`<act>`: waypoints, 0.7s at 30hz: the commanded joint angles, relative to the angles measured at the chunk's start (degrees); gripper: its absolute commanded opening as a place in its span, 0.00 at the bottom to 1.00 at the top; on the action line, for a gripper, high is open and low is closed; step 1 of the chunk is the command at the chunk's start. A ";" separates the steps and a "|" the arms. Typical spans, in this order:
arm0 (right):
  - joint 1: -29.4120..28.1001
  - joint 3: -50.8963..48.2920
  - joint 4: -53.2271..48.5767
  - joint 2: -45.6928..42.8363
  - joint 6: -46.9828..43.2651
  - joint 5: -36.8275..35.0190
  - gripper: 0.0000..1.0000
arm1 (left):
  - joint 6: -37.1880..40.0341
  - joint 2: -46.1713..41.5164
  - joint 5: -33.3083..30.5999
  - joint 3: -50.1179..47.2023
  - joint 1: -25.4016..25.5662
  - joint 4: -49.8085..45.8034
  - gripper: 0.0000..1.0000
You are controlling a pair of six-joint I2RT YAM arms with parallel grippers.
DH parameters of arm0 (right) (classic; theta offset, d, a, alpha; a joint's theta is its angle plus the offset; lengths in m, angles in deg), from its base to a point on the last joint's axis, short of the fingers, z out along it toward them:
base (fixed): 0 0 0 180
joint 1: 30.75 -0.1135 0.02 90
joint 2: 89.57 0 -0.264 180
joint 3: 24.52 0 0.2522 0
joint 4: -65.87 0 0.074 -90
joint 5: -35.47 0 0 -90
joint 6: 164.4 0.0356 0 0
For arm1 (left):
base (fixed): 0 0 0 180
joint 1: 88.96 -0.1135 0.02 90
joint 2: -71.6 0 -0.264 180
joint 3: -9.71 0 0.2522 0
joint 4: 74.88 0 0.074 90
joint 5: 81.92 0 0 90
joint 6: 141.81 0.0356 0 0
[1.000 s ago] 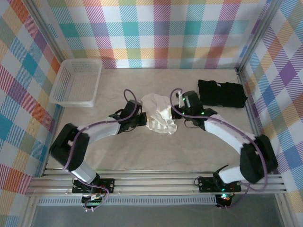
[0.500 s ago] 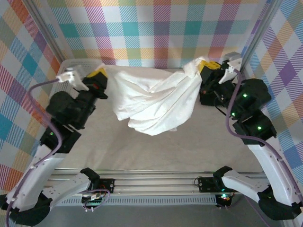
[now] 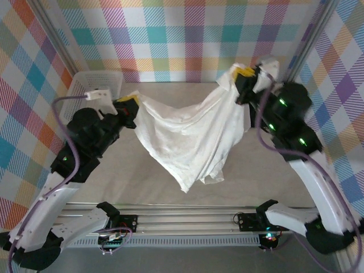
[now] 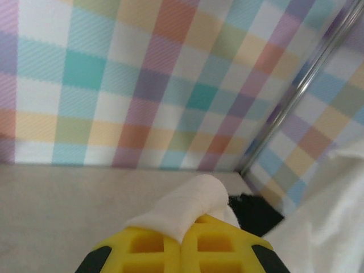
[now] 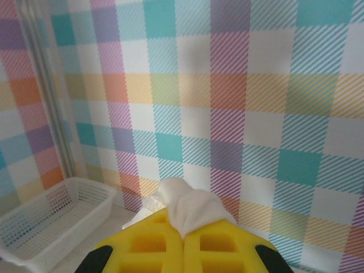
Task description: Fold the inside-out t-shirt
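T-shirt [image 3: 190, 136] now aloft: thin, limp, creased.

High rear overview; wrist cameras close behind jaws, facing plaid walls [image 3: 193, 34].

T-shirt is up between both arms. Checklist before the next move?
1. Left gripper has cloth: ok. Its jaws are shut on a wad of the t-shirt.
2. Right gripper has cloth: ok. Its jaws are shut, with white cloth bulging between them.
3. Shirt spread flat between the grips: not ok. It sags in folds and tapers to a hanging point.
4. Lowest tip clear of the table: cannot tell from the overhead view.
5. Which parts of the shirt are pinched (hem, shoulders, sleeves): cannot tell.
6. Cloth clear of the basket: ok. The basket sits apart at the back left.
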 commanded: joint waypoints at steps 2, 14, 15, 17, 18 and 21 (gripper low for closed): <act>3.64 12.65 -4.71 23.41 4.03 4.61 0.14 | -4.23 3.74 1.62 -4.20 -0.74 -0.25 0.00; -1.01 -17.41 -10.04 14.99 11.34 13.75 0.77 | -8.38 5.78 0.96 -15.03 -4.34 2.44 0.00; -2.31 -21.24 -11.23 13.06 12.58 13.08 0.77 | -8.30 5.58 0.83 -15.49 -4.50 2.39 0.00; -5.35 -29.42 -13.98 8.64 15.76 11.83 0.76 | -8.30 5.04 0.79 -16.47 -4.52 2.39 0.00; -6.99 -32.77 -15.08 6.67 17.76 11.46 0.75 | -8.43 4.86 0.92 -16.88 -4.59 2.39 0.00; -10.83 -41.20 -14.92 2.89 23.38 12.67 0.72 | -8.37 4.44 2.06 -18.01 -4.60 4.53 0.00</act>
